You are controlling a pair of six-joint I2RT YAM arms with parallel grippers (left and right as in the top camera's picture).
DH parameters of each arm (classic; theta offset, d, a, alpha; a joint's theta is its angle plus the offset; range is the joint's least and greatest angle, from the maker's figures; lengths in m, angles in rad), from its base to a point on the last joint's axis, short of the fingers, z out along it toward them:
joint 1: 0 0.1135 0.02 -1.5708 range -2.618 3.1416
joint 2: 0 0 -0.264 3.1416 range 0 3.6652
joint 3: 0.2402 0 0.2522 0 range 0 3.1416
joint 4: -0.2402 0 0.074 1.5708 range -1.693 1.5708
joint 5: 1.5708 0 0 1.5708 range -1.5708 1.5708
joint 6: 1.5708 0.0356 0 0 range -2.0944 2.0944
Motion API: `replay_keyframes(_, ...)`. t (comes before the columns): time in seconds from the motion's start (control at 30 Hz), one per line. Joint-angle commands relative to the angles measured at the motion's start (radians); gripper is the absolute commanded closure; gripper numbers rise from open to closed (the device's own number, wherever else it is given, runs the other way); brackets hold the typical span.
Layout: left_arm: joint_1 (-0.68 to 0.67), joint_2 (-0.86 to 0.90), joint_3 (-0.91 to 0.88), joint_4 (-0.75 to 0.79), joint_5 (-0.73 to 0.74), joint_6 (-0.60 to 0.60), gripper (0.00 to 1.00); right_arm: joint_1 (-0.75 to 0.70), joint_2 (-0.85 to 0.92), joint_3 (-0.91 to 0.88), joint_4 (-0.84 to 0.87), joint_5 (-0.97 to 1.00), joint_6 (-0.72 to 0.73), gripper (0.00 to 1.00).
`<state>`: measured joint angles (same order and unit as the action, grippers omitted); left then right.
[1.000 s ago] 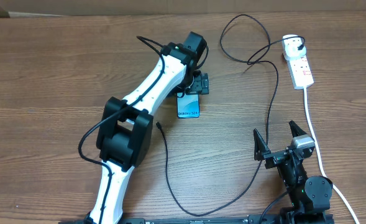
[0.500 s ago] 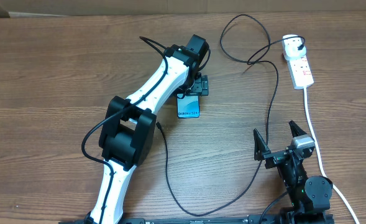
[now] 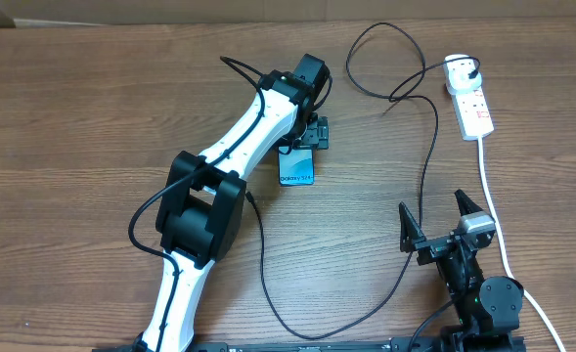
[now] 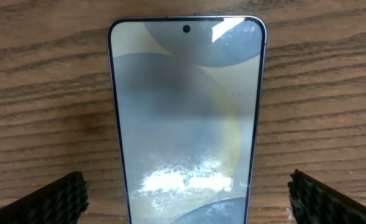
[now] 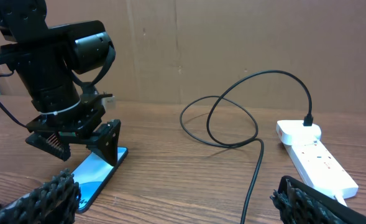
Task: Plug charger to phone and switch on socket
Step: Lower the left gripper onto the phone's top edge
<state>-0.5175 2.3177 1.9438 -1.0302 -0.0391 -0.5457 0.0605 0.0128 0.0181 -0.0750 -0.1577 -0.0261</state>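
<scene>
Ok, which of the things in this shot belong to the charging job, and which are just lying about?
Part of the job:
phone
socket
charger, white plug end seated in the socket
left tool, open over the phone
right tool, open, near the front edge

Not part of it:
table
cardboard wall behind

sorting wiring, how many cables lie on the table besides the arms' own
2: the black charger, looping from the socket to mid-table, and the thick white cord running down the right side.
</scene>
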Motion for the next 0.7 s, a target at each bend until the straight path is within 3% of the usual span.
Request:
replay_keyframes(0.0, -0.008, 0.017, 0.006, 0.007, -0.008, 0.018, 0.0, 0.006, -0.01, -0.01, 0.003, -0.003, 0.003, 0.0)
replay_keyframes(0.67, -0.008, 0.017, -0.056, 0.063, 0.007, 0.018, 0.0, 0.006, -0.01, -0.01, 0.003, -0.003, 0.003, 0.0)
